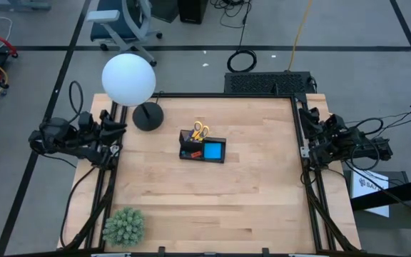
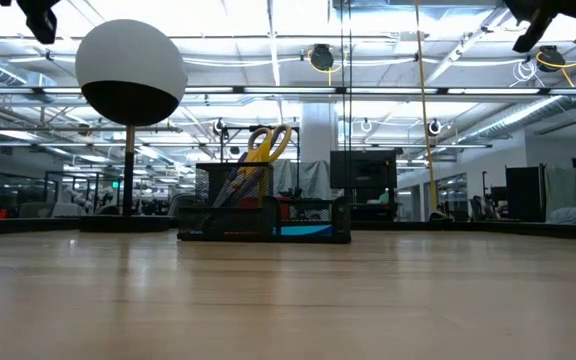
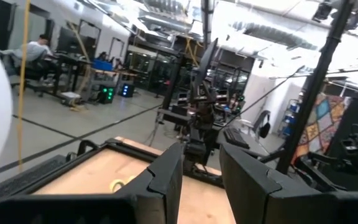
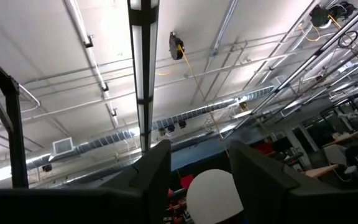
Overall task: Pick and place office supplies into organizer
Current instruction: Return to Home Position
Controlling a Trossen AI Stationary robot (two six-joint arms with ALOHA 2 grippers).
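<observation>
The black organizer [image 1: 203, 148] stands at the middle of the table. Yellow-handled scissors [image 1: 200, 130] and pens [image 2: 236, 183] stick up out of its taller section. A blue note pad [image 1: 213, 150] lies in its lower tray. My left gripper [image 3: 201, 180] is drawn back at the table's left edge [image 1: 118, 130]; it is open, with nothing between its fingers. My right gripper [image 4: 197, 171] is drawn back at the right edge [image 1: 307, 137], tipped up toward the ceiling, open and holding nothing. Both are far from the organizer.
A lamp with a white globe [image 1: 128, 78] and a round black base [image 1: 147, 116] stands at the far left. A green spiky plant [image 1: 123, 226] sits at the near left corner. Bare wood lies around the organizer on all sides.
</observation>
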